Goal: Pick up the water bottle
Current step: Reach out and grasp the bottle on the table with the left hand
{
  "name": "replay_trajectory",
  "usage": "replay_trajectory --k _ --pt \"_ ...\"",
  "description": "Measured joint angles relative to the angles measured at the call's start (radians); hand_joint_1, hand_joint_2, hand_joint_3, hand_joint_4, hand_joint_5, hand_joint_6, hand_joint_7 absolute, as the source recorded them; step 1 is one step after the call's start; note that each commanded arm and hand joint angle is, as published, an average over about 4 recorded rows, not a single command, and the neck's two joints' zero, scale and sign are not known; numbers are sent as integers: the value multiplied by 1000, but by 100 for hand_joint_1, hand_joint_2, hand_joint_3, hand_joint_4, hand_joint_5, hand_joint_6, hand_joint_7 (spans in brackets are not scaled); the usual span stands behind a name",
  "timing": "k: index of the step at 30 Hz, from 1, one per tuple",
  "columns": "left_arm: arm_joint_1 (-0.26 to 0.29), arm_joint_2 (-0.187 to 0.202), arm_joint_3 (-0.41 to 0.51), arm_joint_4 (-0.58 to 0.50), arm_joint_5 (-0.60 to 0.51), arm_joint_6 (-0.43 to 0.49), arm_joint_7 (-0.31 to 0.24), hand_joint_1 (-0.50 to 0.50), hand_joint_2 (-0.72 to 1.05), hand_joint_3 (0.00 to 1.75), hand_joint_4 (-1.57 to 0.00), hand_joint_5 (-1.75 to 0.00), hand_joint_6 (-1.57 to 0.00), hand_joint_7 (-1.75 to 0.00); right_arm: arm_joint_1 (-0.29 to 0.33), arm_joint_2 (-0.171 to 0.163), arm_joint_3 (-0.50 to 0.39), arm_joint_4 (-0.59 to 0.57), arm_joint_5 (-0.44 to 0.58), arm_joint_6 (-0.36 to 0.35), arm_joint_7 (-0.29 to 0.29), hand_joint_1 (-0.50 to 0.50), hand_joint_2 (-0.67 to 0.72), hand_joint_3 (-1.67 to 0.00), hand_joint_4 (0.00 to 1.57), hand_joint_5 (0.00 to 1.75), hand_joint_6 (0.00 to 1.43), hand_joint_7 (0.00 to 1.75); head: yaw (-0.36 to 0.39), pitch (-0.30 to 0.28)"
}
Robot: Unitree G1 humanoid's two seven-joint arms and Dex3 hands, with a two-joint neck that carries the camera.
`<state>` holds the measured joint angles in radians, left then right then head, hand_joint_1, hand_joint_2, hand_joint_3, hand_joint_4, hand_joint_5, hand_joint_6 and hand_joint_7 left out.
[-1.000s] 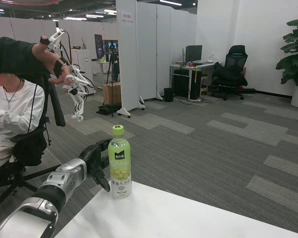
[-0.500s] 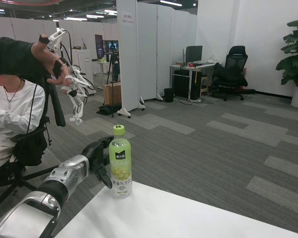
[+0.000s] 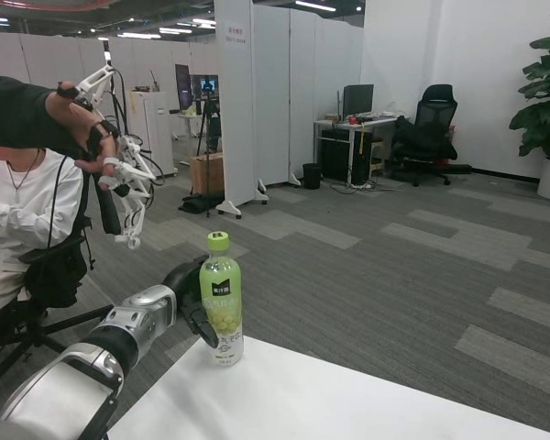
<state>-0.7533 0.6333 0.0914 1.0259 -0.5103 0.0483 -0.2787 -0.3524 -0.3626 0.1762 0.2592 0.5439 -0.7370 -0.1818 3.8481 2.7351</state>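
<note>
Since a second ago my left hand [image 3: 191, 295] has closed in to the 9 o'clock flank of the water bottle [image 3: 221, 301], upright at the table [image 3: 348, 403] edge, fingers wrapping its label band, grip unconfirmed; full, stiff, slick: clasp mid-body

Left forearm [image 3: 82, 367]: silver metal casing in rounded segments, with a dark band between the segments. Left hand [image 3: 191, 295], at the forearm's far end beyond a black wrist section: black, glossy, many-fingered.
</note>
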Motion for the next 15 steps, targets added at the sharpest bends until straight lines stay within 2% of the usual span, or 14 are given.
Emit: replay_trajectory --k 5,8,12,15 --pt "-4 0 -36 1 -19 0 1 -48 -64 9 0 0 0 0 -2 0 2 2 0 0 0 -46 72 0 0 0 0 0 1 -1" --pt "-4 -1 -48 3 -26 0 1 -48 -57 9 0 0 0 0 -2 0 3 2 0 0 0 -46 72 0 0 0 0 0 1 -3" --pt "-4 -4 -53 11 -28 -1 2 -48 -41 9 0 0 0 0 -2 0 4 4 0 0 0 -46 72 0 0 0 0 0 -3 -3" --pt "-4 -6 -54 15 -32 0 2 -48 -21 9 0 0 -1 0 -2 0 4 4 0 0 0 -46 72 0 0 0 0 0 -4 -2"
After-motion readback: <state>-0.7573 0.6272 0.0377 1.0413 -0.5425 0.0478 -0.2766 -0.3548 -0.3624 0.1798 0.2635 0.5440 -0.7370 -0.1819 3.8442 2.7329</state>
